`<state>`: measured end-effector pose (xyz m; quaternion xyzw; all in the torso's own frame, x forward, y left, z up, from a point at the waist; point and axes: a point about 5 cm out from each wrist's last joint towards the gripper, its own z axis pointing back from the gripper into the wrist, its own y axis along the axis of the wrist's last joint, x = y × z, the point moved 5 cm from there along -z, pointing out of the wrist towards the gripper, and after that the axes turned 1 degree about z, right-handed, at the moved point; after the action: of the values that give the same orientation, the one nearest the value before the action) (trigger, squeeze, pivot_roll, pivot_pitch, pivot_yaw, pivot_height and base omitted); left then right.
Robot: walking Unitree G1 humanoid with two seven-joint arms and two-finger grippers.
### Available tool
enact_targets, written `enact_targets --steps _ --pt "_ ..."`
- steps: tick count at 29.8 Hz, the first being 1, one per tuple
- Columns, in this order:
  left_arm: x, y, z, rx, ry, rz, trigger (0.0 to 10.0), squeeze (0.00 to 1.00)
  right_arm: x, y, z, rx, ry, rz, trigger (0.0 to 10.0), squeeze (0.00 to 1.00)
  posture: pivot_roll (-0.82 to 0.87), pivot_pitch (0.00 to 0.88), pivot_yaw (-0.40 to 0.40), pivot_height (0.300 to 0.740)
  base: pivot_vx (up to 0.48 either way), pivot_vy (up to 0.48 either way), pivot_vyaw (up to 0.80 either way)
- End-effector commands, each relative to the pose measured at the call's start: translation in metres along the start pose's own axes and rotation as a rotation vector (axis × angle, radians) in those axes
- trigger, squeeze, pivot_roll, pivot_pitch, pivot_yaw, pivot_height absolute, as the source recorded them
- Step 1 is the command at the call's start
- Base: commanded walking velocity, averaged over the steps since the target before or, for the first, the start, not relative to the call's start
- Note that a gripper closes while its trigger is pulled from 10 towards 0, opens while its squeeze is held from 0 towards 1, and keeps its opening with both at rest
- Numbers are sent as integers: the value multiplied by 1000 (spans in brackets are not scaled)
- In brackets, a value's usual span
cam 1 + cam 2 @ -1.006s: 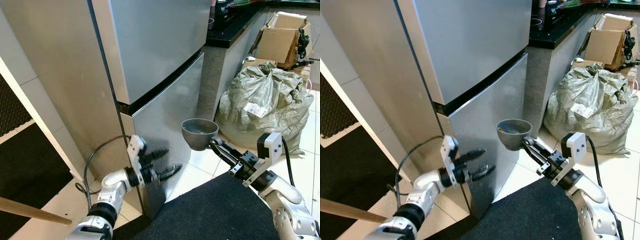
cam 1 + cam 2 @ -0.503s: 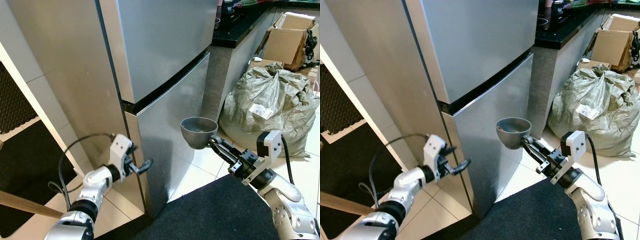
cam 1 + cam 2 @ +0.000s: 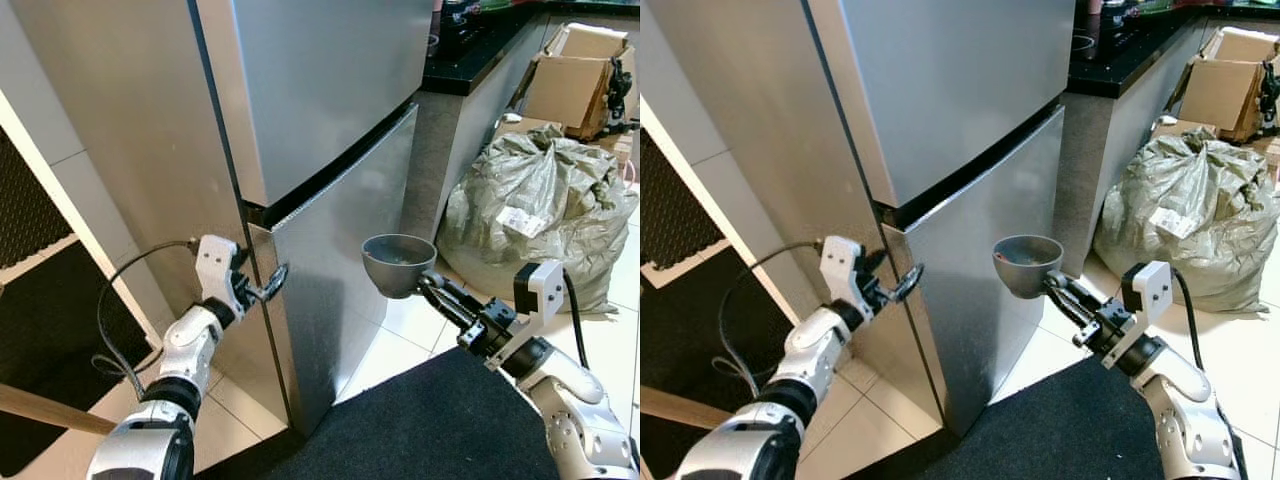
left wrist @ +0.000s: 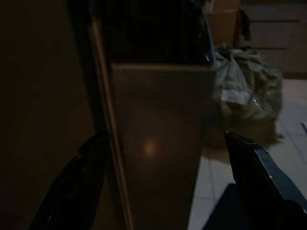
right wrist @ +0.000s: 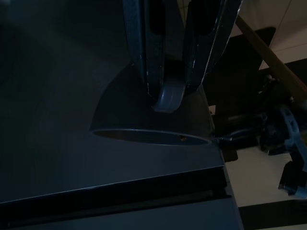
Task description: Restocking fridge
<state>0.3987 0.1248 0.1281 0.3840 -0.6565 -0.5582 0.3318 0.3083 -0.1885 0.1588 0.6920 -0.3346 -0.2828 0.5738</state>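
The steel fridge has an upper door (image 3: 320, 90) and a lower door (image 3: 340, 260), both closed. My left gripper (image 3: 264, 285) is at the lower door's left edge, just below the dark seam. It is open, and in the left wrist view its fingers (image 4: 72, 187) stand wide apart on either side of that door edge (image 4: 120, 158). My right gripper (image 3: 432, 286) is shut on a grey bowl (image 3: 398, 262) below its rim. It holds the bowl upright in front of the lower door, to its right.
A stuffed grey sack (image 3: 535, 215) and cardboard boxes (image 3: 565, 75) lie at the right by a black counter (image 3: 475, 50). A dark mat (image 3: 430, 420) covers the floor before the fridge. A wooden pole (image 3: 45, 408) crosses the lower left.
My left gripper has moved from the front of the lower door, up and left to its left edge. The right gripper and bowl have stayed in place.
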Motion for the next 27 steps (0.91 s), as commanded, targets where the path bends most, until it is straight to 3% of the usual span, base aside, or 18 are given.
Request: enact_targets --steps 1,11,18,27 --pt "-8 -3 5 -14 29 -17 10000 0 0 1 0 -2 4 1 10000 0 -138 36 79 740 0 0 0" --pt "-8 4 -1 16 51 -17 10000 0 0 1 -1 -2 2 3 10000 0 -137 36 80 740 0 0 0" --pt "18 1 -10 20 -39 6 10000 0 -1 0 0 0 0 1 10000 0 -137 40 85 740 0 0 0" --pt "38 -2 -16 23 -97 16 10000 0 -2 0 0 2 -1 -1 10000 0 -138 42 86 740 0 0 0"
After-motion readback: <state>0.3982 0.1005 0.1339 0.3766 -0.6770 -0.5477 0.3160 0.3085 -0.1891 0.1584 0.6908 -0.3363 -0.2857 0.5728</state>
